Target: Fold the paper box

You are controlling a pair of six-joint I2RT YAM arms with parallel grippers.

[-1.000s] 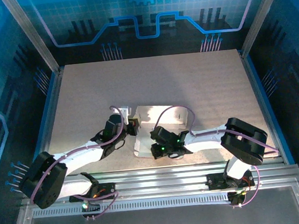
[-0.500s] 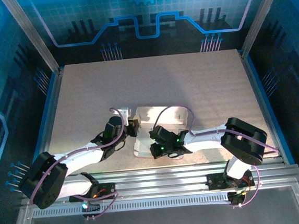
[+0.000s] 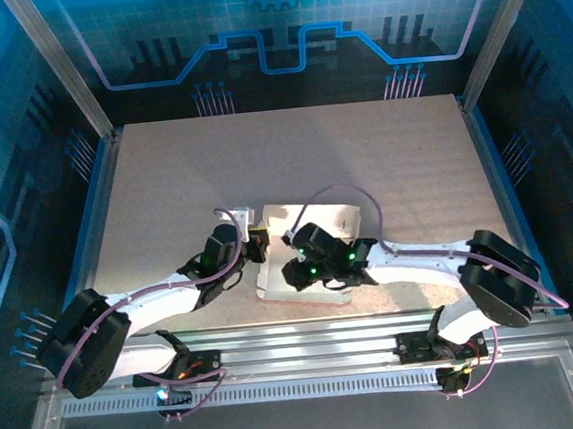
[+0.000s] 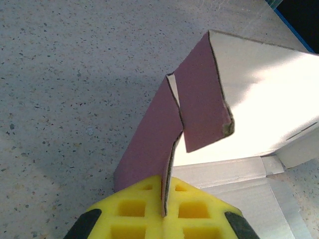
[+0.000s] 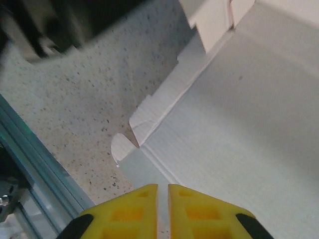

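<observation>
Tabletop, speckled beige, carries the thin pink cardboard paper box, whitish inside, just below centre of the top view. Left pincer is clamped on a pink side flap's edge. Right pincer, a slit apart, grips nothing above the box floor. Pulling that flap hard could crease it or drag the unpinned box.

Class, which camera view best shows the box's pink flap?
The left wrist view: the pink flap is raised, pinched between the left gripper's yellow pads. The top external view shows the paper box small, partly under the arms; the right wrist view shows its whitish inside.
</observation>
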